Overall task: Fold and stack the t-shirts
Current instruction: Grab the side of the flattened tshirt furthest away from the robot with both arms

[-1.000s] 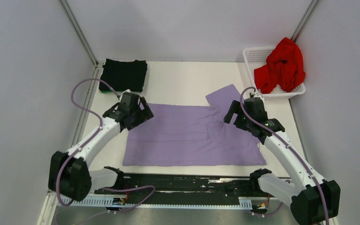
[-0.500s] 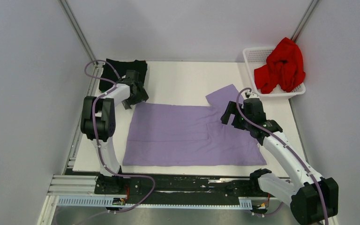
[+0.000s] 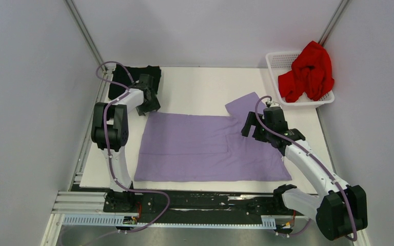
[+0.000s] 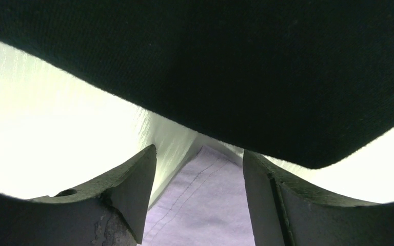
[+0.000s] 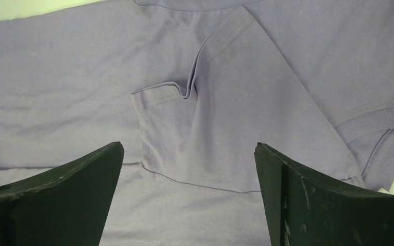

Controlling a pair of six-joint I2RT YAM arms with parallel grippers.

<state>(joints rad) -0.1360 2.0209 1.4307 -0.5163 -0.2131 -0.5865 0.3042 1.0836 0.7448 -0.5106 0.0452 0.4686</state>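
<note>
Noted black t-shirt (image 3: 151, 74) folded, far-left counter (image 3: 200, 87) corner; lavender t-shirt (image 3: 195, 148) flat mid-counter (one sleeve turned in); red t-shirt (image 3: 310, 72) bunched in basket (image 3: 279, 59). Both open, gripping nothing: left claw (image 4: 200, 154) at lavender's far-left corner, right claw (image 5: 190, 148) over sleeve end. Est. 1 of 3 done.

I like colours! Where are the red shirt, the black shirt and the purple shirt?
red shirt (image 3: 308, 72): top view, middle of the heap.
black shirt (image 4: 210, 66): left wrist view, broad dark face.
purple shirt (image 3: 195, 148): top view, flat middle.
</note>
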